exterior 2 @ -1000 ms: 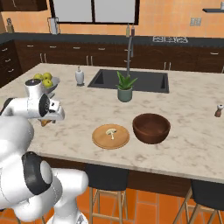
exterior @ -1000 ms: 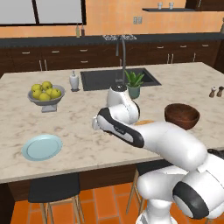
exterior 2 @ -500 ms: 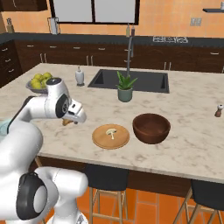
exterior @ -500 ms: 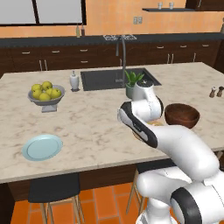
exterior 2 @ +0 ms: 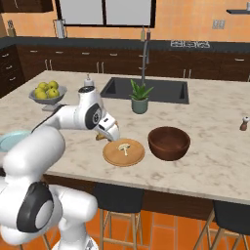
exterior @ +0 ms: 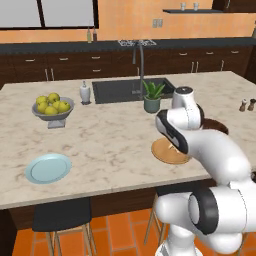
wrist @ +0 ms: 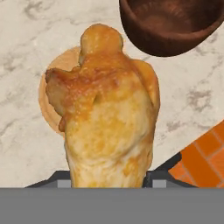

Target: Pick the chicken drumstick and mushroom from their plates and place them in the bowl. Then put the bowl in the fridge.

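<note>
My gripper [exterior 2: 109, 134] is shut on the golden-brown chicken drumstick [wrist: 109, 127], which hangs just above the left edge of the tan wood-like plate [exterior 2: 123, 153]. The pale mushroom [exterior 2: 124, 146] lies on that plate. The dark brown bowl [exterior 2: 169, 142] stands just right of the plate; in the hand view the bowl [wrist: 170, 24] is at the top right, beyond the drumstick. The light blue plate [exterior: 48, 167] lies bare at the counter's front left. In the left base view my arm covers part of the tan plate [exterior: 165, 154] and most of the bowl [exterior: 219, 125].
A grey footed bowl of yellow-green fruit [exterior: 52, 107] stands at the back left. A potted plant [exterior 2: 139, 99] and a soap bottle [exterior: 85, 93] stand by the sink [exterior 2: 146, 90]. Shakers [exterior: 247, 105] are at the far right. Stools stand under the front edge.
My arm has swung right across the counter with the drumstick, from the fruit bowl side to the tan plate's left edge.
</note>
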